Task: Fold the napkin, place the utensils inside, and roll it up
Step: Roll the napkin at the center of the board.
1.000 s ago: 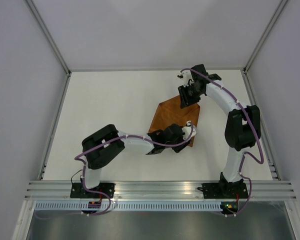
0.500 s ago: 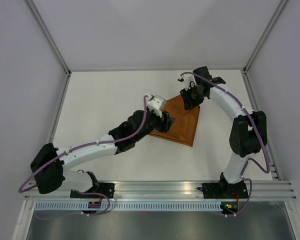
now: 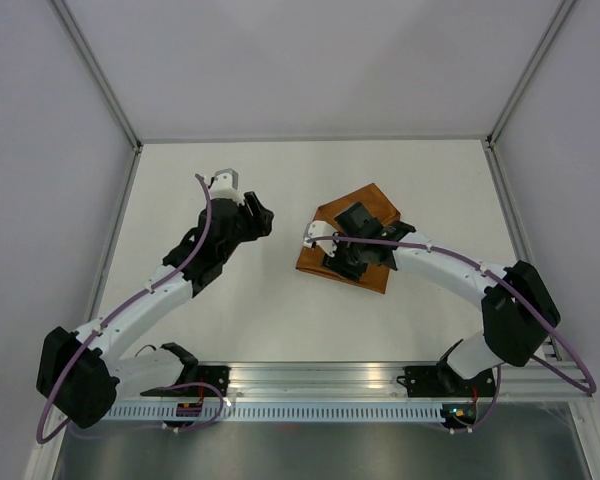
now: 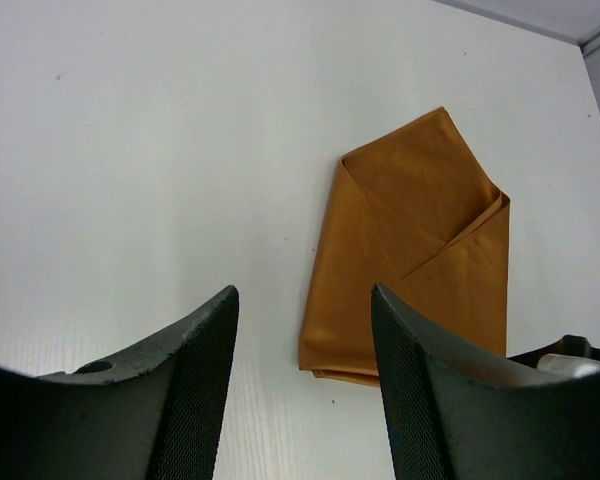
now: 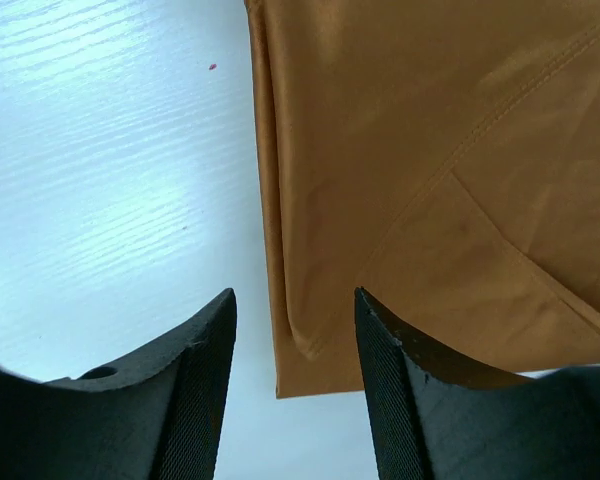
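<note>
Two robot arms have traded places over the white surface (image 3: 270,320), where the napkin (image 3: 372,200) lies folded just right of centre in the overhead view. It forms a rust-brown packet with a triangular flap turned across its face.

A second earlier the left hand (image 3: 258,218) sat at the cloth's lower corner, and half a second ago it reached the left edge. Now it hangs left of centre, well apart from the cloth, its jaws moderately wide with nothing between them. Its wrist view shows the whole packet right of centre in the frame.

The right hand (image 3: 330,258), which had been working at the napkin's upper corner, has swung down. Its arm now stretches across the cloth from the lower right. The hand sits over the packet's lower-left corner, jaws parted and holding nothing. In its wrist view the cloth fills the right of the frame and bare surface the left. Whether the fingers touch the fabric cannot be told.
</note>
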Motion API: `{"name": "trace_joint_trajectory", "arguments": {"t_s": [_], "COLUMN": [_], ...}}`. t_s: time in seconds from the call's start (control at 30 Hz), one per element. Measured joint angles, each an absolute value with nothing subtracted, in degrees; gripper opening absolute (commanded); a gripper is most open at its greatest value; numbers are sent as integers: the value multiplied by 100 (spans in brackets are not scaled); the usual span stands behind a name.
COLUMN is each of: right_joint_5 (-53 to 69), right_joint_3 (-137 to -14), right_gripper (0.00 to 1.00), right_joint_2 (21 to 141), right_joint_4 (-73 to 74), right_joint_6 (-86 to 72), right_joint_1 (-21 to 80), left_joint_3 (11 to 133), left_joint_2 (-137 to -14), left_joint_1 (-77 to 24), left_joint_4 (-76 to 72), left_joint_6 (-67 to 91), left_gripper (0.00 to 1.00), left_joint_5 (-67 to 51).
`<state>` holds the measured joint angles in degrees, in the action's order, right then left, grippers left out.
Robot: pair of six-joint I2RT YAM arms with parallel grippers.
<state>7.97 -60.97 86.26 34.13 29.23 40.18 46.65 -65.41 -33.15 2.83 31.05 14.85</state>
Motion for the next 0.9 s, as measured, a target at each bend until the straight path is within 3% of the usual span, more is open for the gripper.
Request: {"name": "trace_joint_trajectory", "arguments": {"t_s": [0.9], "right_joint_5": [43], "right_joint_3": [-5411], "right_gripper": [61], "right_joint_2": [9487], "right_joint_4": [2250], "right_joint_6": [3284], "right_joint_1": [4508], "left_joint_3": [4731], "left_joint_2": [-6405], "left_joint_1": [-2893], "left_joint_4": [405], "left_joint_6": [2954], "left_gripper": [60], "left_joint_5": [735]}}
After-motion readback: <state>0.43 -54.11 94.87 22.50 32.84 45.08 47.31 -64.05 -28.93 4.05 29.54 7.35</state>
